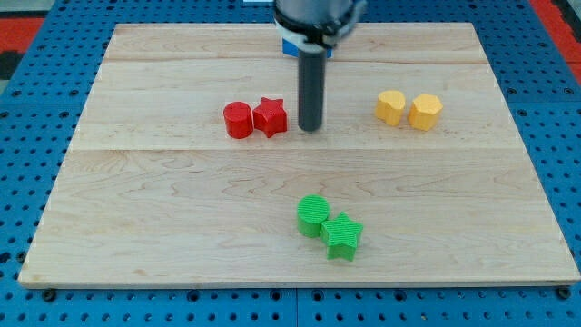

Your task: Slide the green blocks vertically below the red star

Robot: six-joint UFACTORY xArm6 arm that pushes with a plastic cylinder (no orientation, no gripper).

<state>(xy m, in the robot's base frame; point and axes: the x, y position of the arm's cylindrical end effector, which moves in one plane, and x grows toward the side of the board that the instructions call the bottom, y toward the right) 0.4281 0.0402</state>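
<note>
Camera view: my tip [311,127] sits beside the red star [270,116]; no pincer exists. Green cylinder [313,214] and green star [342,235] lie lower-right, unmoved leftward.

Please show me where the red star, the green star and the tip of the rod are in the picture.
red star [270,117]: camera view, middle of its top face.
green star [342,235]: camera view, middle of its top face.
my tip [311,127]: camera view, the rod's very lower end, just to the view's right of the red star.
</note>
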